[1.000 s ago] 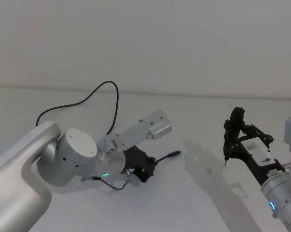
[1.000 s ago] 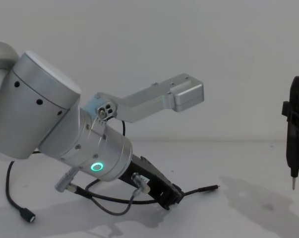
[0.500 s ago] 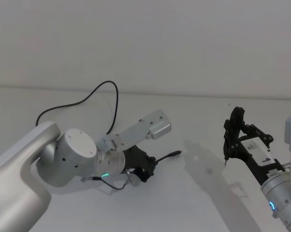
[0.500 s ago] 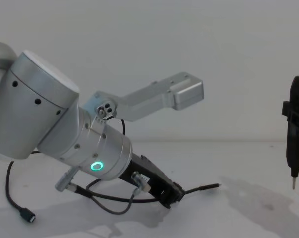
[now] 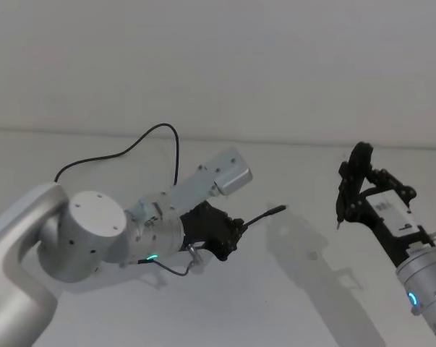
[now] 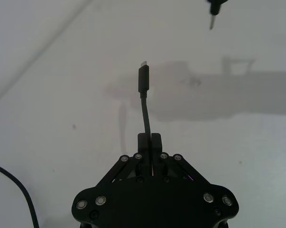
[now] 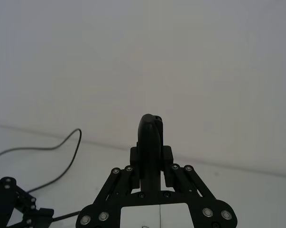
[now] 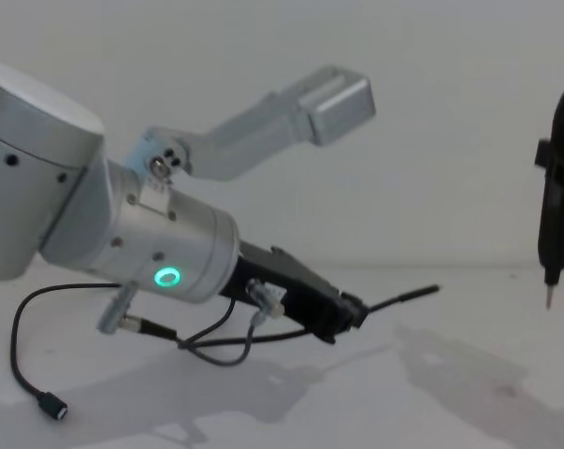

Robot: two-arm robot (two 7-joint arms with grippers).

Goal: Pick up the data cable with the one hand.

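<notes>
My left gripper is shut on the data cable a short way behind its slim dark plug. The plug end sticks forward past the shut fingertips and hangs above the white table. In the chest view the plug points right from the left gripper. The cable's far part loops back over the table, and its small flat plug lies near the front left. My right gripper hovers at the right, shut on a dark pen-shaped tool.
A short grey wire with silver connectors hangs under the left wrist. The tool's thin metal tip points down, well right of the cable's plug. A pale wall stands behind the white table.
The left arm has risen and tilted up, lifting the cable's plug end off the table and a little to the right. The right gripper with its tool has shifted slightly up.
</notes>
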